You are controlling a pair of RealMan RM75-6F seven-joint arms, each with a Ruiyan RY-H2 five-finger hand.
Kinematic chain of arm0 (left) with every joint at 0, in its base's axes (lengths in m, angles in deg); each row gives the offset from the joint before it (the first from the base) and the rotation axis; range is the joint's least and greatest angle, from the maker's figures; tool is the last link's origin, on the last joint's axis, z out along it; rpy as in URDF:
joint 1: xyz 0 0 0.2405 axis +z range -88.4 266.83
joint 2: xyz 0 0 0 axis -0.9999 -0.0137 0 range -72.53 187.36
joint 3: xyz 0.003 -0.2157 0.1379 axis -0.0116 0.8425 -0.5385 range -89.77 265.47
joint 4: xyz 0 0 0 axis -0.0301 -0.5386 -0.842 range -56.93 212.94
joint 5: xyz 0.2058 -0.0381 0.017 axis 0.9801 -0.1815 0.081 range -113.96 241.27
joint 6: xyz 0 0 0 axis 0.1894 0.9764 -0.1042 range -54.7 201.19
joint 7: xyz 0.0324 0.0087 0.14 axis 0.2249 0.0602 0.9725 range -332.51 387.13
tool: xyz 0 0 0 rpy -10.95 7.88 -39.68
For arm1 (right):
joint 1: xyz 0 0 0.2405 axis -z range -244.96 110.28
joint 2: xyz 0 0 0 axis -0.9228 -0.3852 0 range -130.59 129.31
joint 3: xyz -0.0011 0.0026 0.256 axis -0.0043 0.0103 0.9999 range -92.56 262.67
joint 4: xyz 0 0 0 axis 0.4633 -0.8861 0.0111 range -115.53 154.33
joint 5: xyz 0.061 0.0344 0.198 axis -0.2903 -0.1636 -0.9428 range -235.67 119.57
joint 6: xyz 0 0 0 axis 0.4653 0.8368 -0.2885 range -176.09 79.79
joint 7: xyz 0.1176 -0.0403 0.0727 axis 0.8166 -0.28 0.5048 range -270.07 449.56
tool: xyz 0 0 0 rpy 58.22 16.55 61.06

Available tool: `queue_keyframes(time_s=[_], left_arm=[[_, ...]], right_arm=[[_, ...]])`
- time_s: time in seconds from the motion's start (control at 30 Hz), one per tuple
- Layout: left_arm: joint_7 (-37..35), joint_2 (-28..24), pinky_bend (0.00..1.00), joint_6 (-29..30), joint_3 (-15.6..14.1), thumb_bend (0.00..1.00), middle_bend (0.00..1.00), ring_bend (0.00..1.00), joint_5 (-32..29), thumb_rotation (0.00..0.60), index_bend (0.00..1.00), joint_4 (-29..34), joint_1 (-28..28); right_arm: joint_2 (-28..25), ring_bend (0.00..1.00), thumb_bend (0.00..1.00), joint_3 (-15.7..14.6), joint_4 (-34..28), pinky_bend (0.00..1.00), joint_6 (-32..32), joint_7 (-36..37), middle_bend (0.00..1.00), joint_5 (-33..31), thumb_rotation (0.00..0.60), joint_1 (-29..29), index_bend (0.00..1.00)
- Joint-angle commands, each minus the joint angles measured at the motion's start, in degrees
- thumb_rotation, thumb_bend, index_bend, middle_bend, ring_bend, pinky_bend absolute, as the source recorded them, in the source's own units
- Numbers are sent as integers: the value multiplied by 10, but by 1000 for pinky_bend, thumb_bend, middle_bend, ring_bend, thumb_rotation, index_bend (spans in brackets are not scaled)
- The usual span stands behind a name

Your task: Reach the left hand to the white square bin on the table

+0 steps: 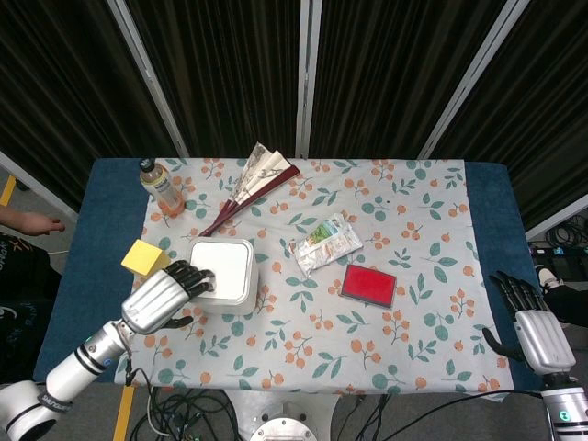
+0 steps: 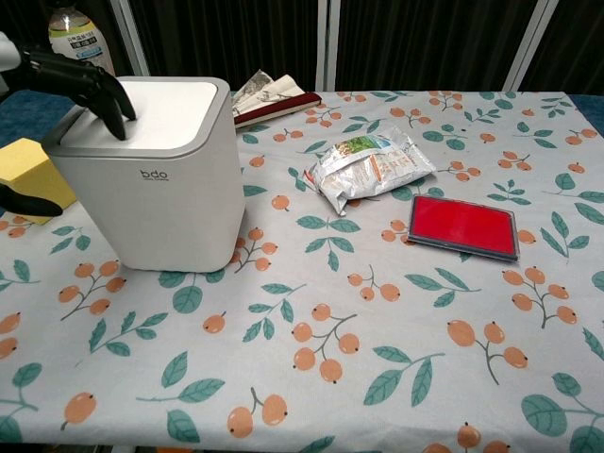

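The white square bin (image 1: 225, 267) (image 2: 165, 179) stands on the left part of the floral tablecloth, lid closed. My left hand (image 1: 165, 296) (image 2: 71, 80) is at the bin's left side, its dark fingers curled over the lid's left edge and resting on top, thumb low beside the bin's wall. It holds nothing. My right hand (image 1: 535, 333) hangs past the table's right edge, fingers spread, far from the bin.
A yellow block (image 1: 144, 257) (image 2: 28, 168) sits just left of the bin, close to my left hand. A drink bottle (image 1: 160, 186), a folded fan (image 1: 255, 181), a snack packet (image 1: 325, 243) and a red flat case (image 1: 369, 285) lie around.
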Motion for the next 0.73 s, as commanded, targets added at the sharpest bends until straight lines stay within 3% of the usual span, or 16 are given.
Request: queue_keyframes(time_s=[0.03, 0.23, 0.5, 0.73], left_arm=[[-21, -6, 283, 96, 2, 23, 318, 317, 16, 600, 353, -3, 33], [-34, -33, 193, 184, 7, 23, 245, 242, -29, 600, 290, -12, 90], [-28, -47, 121, 192, -23, 23, 219, 233, -163, 600, 253, -22, 183], [-18, -24, 90, 203, -39, 24, 219, 233, -202, 600, 254, -33, 230]], right_arm=[[-2, 0, 257, 0, -2, 0, -5, -1, 0, 1, 600, 3, 0], [-6, 0, 256, 3, -7, 0, -12, -3, 0, 3, 600, 4, 0], [-11, 0, 257, 7, -8, 0, -15, -3, 0, 5, 600, 1, 0], [-19, 0, 257, 10, -17, 0, -33, -3, 0, 17, 600, 3, 0]])
